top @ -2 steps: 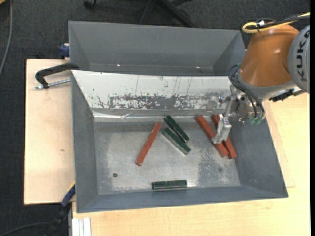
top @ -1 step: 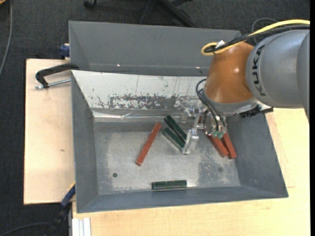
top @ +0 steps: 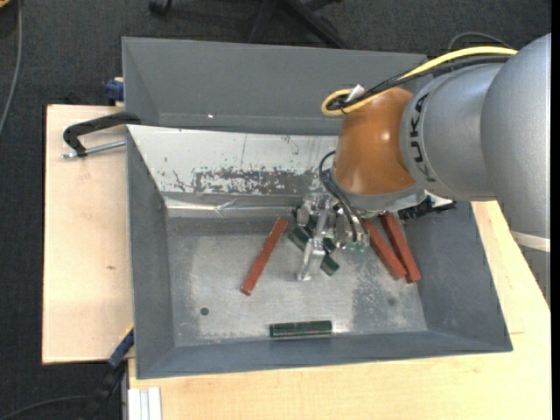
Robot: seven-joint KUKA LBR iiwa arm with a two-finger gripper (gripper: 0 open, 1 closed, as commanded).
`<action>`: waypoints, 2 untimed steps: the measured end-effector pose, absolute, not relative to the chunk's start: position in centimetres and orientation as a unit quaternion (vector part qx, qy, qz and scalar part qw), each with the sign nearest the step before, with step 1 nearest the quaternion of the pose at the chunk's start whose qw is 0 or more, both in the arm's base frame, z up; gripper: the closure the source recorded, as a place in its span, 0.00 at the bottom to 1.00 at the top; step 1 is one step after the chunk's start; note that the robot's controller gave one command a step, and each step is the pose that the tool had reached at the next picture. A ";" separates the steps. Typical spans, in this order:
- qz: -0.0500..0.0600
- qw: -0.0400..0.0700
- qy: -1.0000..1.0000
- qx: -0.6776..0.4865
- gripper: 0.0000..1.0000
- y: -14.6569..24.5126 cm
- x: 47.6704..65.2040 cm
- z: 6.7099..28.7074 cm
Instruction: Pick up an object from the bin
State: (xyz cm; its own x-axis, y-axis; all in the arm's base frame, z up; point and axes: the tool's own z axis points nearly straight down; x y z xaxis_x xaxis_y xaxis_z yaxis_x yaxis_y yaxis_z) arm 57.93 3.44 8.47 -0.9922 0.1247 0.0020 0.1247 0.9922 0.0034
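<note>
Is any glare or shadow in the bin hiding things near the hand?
Camera view: a bright sheen sits on the bin's back wall, above the things; there is no heavy shadow by the hand; the red-brown stick and the dark green bar are evenly lit.

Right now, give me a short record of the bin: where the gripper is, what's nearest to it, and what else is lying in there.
gripper: low over the middle of the bin floor
nearest: red-brown stick, slanted, just to the gripper's left in the view
other side: two red-brown sticks side by side, partly under the arm
front: dark green bar lying along the near wall
container: grey bin
held: cannot tell
</note>
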 end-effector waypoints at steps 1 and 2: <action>-0.001 -0.005 -0.991 -0.137 0.00 1.4 59.1 13.0; -0.001 -0.001 -0.982 -0.188 0.00 2.1 58.2 6.9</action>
State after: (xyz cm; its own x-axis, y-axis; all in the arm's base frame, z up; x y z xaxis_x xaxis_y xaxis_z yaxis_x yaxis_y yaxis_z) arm 58.24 2.07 6.88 -0.9295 0.3688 -0.0009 0.3688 0.9295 0.0019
